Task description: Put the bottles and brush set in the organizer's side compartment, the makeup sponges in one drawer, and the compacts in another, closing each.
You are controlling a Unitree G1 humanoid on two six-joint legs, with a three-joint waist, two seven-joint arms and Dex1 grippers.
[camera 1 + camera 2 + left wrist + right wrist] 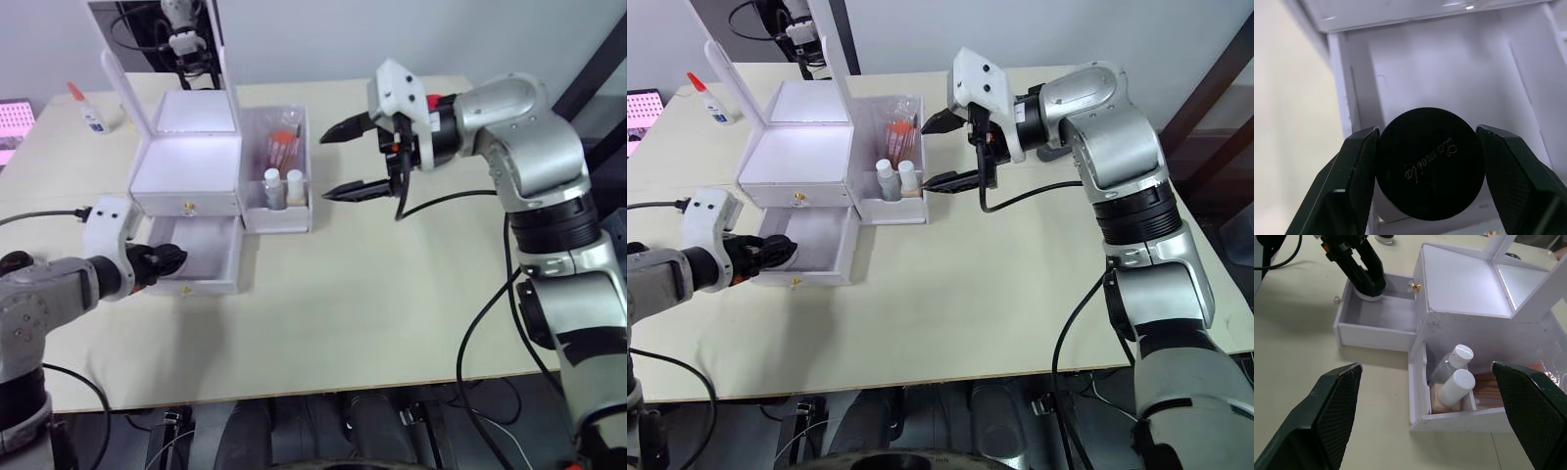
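While the left end effector (167,260) grips a black compact (1429,164) scripted roughly "Lameila" over the open lower drawer (201,257) toward the bench's left edge, a tilted release could jam it, and the right end effector (345,160), spread wide and empty, could clip the bottles (283,186).

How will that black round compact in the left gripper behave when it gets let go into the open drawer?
The compact looks rigid and glossy, so it could slip between the left gripper fingers, which pinch only its curved rim. Being a flat disc, it should probably settle flat rather than roll, if released level over the drawer. It seems light for its size.
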